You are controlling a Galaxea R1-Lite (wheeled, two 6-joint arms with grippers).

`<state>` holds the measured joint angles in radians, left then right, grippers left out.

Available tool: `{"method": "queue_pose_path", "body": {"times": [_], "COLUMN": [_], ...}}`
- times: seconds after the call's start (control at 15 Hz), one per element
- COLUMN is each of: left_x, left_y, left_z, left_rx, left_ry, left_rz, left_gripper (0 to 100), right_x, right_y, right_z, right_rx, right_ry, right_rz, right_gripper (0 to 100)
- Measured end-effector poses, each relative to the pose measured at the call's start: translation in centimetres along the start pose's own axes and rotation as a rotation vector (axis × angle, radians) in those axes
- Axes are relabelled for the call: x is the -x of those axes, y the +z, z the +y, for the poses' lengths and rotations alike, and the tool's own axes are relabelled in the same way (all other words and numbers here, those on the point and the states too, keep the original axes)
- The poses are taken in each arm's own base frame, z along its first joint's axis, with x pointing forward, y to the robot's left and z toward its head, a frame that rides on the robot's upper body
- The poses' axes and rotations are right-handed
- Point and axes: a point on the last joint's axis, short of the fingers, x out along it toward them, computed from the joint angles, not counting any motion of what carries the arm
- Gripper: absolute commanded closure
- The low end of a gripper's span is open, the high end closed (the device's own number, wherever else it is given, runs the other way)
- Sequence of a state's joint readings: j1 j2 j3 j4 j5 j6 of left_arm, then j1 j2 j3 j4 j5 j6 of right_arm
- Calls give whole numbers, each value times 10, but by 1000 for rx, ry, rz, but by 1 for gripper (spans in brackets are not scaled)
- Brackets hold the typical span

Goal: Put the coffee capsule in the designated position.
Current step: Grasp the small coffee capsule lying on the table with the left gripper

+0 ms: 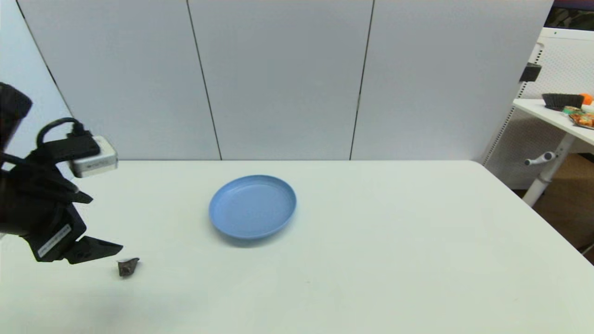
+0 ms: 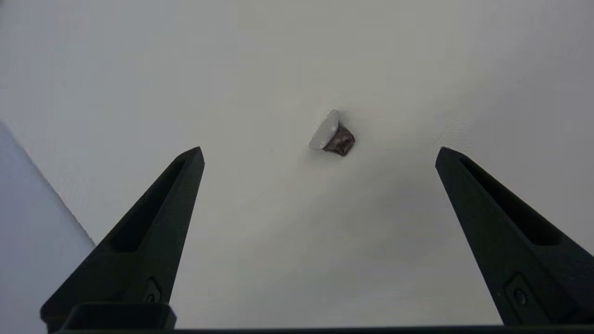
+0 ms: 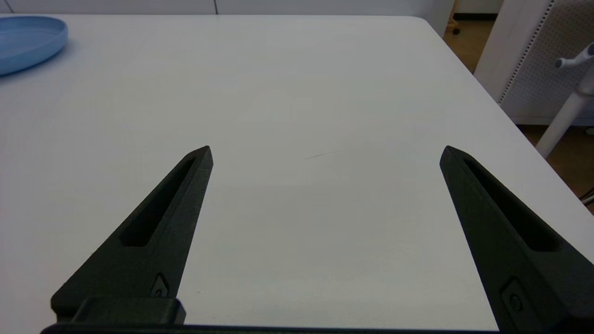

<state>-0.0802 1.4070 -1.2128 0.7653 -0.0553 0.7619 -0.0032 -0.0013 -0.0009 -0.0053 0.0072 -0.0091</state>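
The coffee capsule (image 1: 127, 266) is tiny, dark brown with a pale flat rim, and lies on its side on the white table at the near left. In the left wrist view the capsule (image 2: 333, 134) sits a little beyond the fingertips, between the lines of the two fingers. My left gripper (image 2: 319, 155) hovers above the table just left of the capsule, open and holding nothing; in the head view one black finger (image 1: 100, 247) points toward it. The blue plate (image 1: 252, 206) sits mid-table, with nothing in it. My right gripper (image 3: 326, 153) is open over bare table, out of the head view.
The table's left edge (image 2: 51, 199) runs close by the left gripper. The blue plate (image 3: 28, 39) shows far off in the right wrist view. Grey wall panels stand behind the table. A side table (image 1: 564, 116) with a dark basket and snacks is at the far right.
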Motion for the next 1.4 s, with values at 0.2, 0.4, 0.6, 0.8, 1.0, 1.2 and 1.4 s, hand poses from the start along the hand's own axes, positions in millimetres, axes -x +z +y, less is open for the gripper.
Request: {"method": "queue_pose_path", "body": {"times": [0.2, 0.4, 0.6, 0.8, 1.0, 1.2, 1.4], "left_x": [-18, -42, -65, -83, -90, -91, -94], "left_y": [10, 13, 8, -1, -12, -17, -20], "left_z": [9, 14, 13, 13, 14, 18, 20], "left_rx": [-353, -609, -646, -624, -590, -566, -554], "left_ry": [-169, -271, -320, -302, -317, -314, -322], "left_rz": [85, 98, 80, 47, 67, 78, 86], "left_gripper": [0, 0, 0, 0, 0, 0, 0], "right_x": [0, 0, 0, 0, 0, 0, 0], "right_y": [0, 0, 0, 0, 0, 0, 0], "right_z": [0, 0, 0, 0, 0, 0, 0], "right_rx": [0, 0, 0, 0, 0, 0, 0], "right_ry": [0, 0, 0, 0, 0, 0, 0], "right_rz": [0, 0, 0, 0, 0, 0, 0], "right_gripper": [0, 0, 0, 0, 0, 0, 0]}}
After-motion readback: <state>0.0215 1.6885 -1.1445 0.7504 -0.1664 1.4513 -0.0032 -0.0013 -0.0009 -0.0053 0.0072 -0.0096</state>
